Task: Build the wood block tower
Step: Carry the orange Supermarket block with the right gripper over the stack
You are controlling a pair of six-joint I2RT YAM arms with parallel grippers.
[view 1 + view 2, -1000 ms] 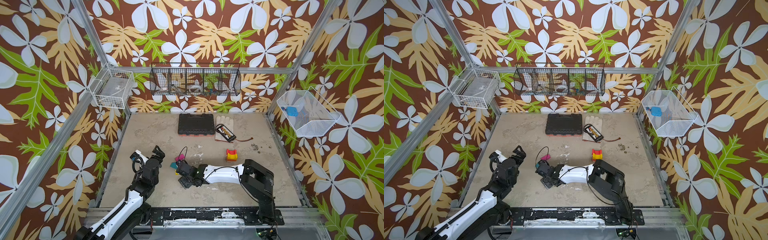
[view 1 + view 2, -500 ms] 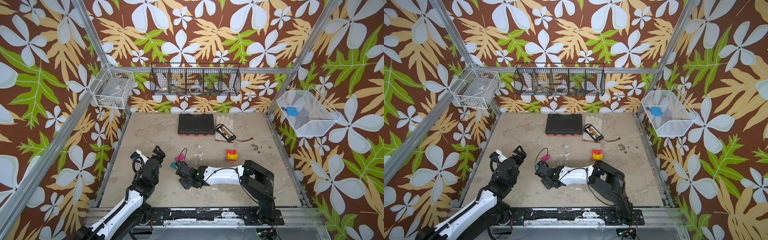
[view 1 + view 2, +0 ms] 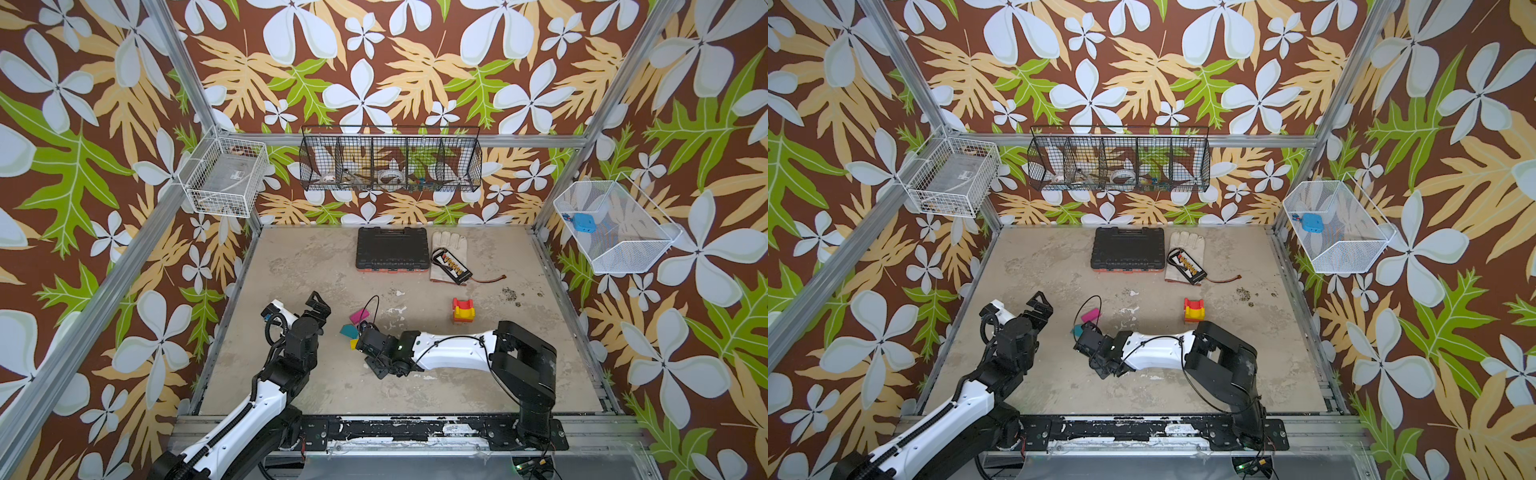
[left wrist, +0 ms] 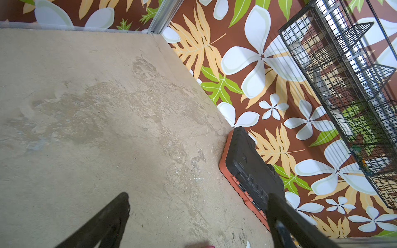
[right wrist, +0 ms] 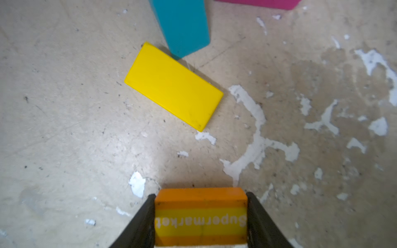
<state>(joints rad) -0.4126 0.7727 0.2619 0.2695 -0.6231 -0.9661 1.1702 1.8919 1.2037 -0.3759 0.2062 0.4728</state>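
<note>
My right gripper (image 5: 200, 195) is shut on an orange and yellow block (image 5: 200, 216) printed "Supermarket", low over the floor. Ahead of it a yellow block (image 5: 174, 85) lies flat, with a teal block (image 5: 182, 23) and a magenta block (image 5: 257, 3) beyond. In both top views the right gripper (image 3: 376, 368) (image 3: 1102, 372) hides the held block; the magenta block (image 3: 358, 316), teal block (image 3: 348, 331) and yellow block (image 3: 353, 344) lie beside it. The tower (image 3: 464, 311) (image 3: 1195, 310), a small red, yellow and orange stack, stands to the right. My left gripper (image 3: 318, 301) (image 4: 198, 197) hangs open and empty.
A black tool case (image 3: 392, 250) (image 4: 251, 167) lies against the back wall, with a pale glove (image 3: 449, 245) and a black battery pack (image 3: 451, 262) beside it. Wire baskets (image 3: 390, 164) hang on the walls. A black cable loop (image 3: 370, 303) arches over the loose blocks.
The right gripper's jaws have closed in onto the orange block and the wrist has edged slightly right. The left arm has not moved.
</note>
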